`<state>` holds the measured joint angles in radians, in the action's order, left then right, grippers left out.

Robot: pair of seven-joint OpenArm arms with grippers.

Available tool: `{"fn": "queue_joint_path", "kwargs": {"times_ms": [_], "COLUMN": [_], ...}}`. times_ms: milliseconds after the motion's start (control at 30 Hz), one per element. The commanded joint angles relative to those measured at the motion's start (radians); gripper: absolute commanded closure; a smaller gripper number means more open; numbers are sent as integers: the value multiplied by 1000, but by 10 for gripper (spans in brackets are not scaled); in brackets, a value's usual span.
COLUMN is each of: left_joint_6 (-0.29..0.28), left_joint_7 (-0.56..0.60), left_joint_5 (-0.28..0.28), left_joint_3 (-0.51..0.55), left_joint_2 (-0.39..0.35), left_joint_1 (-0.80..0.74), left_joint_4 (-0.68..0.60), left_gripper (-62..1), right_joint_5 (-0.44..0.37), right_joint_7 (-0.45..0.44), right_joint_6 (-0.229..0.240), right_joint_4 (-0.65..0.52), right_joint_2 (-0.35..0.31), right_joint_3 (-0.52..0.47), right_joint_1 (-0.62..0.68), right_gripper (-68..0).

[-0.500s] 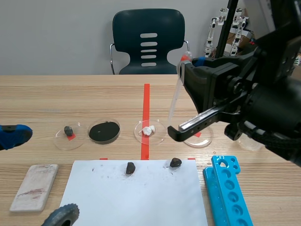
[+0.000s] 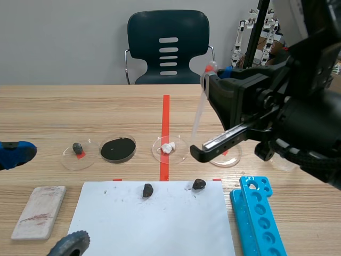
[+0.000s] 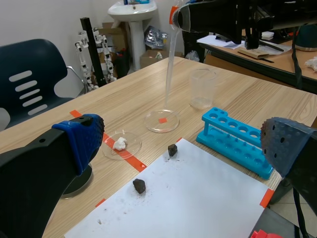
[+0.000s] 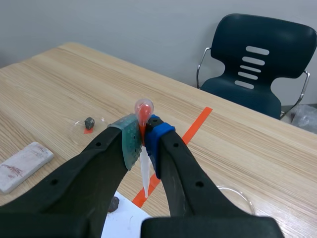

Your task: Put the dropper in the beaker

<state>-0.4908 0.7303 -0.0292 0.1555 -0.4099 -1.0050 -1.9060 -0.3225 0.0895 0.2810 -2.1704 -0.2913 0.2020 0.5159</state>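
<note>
The right gripper (image 4: 142,141) was clamped on the dropper (image 2: 198,114), its 2 pads pressed just below the red-tinted bulb. It was held high over the table. The clear tube hung down, slightly tilted, with its tip in the air over the gap between 2 shallow dishes and not touching the table. The beaker (image 3: 203,88) stood upright on the wood to the right of the dropper, apart from it. In the scene view the right arm hid most of it.

The left gripper (image 3: 183,141) hung low at the near left with its fingers spread wide and nothing between them.

4 clear dishes lay in a row across the middle of the table:
- the leftmost dish (image 2: 79,154) held a small dark stone
- the next dish (image 2: 118,150) was filled with black
- the third dish (image 2: 169,149) held a white lump
- the rightmost dish (image 2: 226,156) sat over a red tape mark

A white sheet (image 2: 154,224) lay nearer, with 2 dark stones (image 2: 147,190) on its far edge. A blue tube rack (image 2: 258,213) lay just right of the sheet. A pale slab (image 2: 39,211) lay to the sheet's left. A dark chair (image 2: 168,48) stood beyond the table's far side.
</note>
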Motion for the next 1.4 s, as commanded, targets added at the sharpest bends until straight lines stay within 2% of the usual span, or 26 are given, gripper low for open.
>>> {"fn": "queue_joint_path", "kwargs": {"times_ms": [0, 267, 600, 800, 933, 1167, 1300, 1367], "left_joint_6": [2, 2, 2, 2, 2, 2, 2, 2], "left_joint_7": [13, 13, 13, 13, 13, 13, 13, 13], "left_joint_5": [10, 10, 10, 10, 10, 10, 10, 10], "left_joint_3": [2, 2, 2, 2, 2, 2, 2, 2], "left_joint_2": [8, 8, 8, 8, 8, 8, 8, 8], "left_joint_1": [-6, -6, -6, -6, -6, -6, -6, -6], "left_joint_4": [-4, -4, -4, -4, -4, -4, -4, -4], "left_gripper": [-623, -623, -623, -623, -623, -623, -623, -623], "right_joint_5": [-8, -105, -156, -162, -162, -161, -161, -160], "right_joint_7": [-5, 28, 28, 22, -15, -39, -51, -51], "right_joint_6": [-5, -5, -5, -5, -4, 8, 54, 57], "right_joint_4": [-11, -11, -10, -5, 44, 218, 284, 305], "right_joint_2": [-5, -5, -5, -5, -5, -5, -5, -5], "right_joint_3": [-27, -186, -443, -558, -588, -589, -589, -589], "right_joint_1": [-9, -3, 36, 35, 21, -70, -117, -139], "right_gripper": [-10, -10, -10, -10, -10, -10, -10, -10]}}
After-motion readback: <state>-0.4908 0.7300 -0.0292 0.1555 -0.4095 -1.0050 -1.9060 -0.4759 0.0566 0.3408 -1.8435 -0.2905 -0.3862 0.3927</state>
